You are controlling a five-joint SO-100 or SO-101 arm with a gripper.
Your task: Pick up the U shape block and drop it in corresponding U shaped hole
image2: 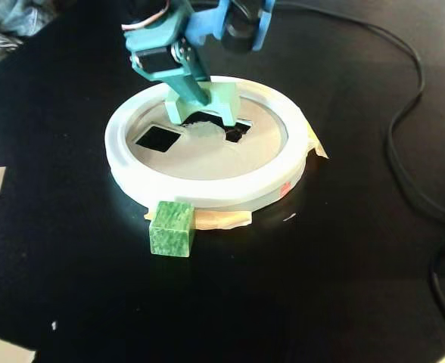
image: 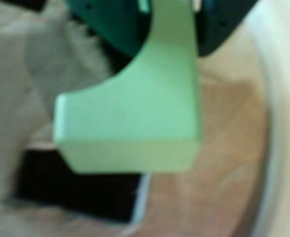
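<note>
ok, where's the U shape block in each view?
Wrist view: U shape block fills centre frame, held by the gripper, above a dark hole.
Fixed view: U shape block upper centre, over the tan disc.
Shared landmark: white rim, at the right edge in the wrist view.
</note>
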